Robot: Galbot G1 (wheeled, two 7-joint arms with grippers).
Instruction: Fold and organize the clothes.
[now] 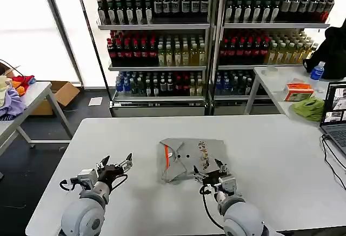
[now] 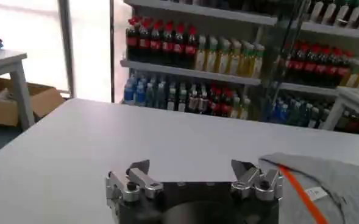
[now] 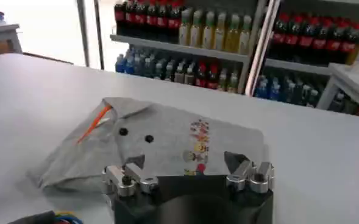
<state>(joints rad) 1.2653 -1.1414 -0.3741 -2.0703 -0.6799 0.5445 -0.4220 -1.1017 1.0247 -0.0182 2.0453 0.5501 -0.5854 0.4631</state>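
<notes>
One grey T-shirt, roughly folded, mid-worktop.
My right tool hovers released at its near edge, left tool released beside it; soft, limp cotton, so I'd pinch a doubled edge.

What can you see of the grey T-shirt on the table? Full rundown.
The grey T-shirt is light grey, cotton-looking, folded into a compact, slightly rumpled bundle lying flat near the middle of the white table. A red-orange neck stripe shows at its left side, two small dark dots beside it, and a multicoloured chest print towards its right. The open right hand sits at its near edge; the open left hand is off to its left, apart.
</notes>
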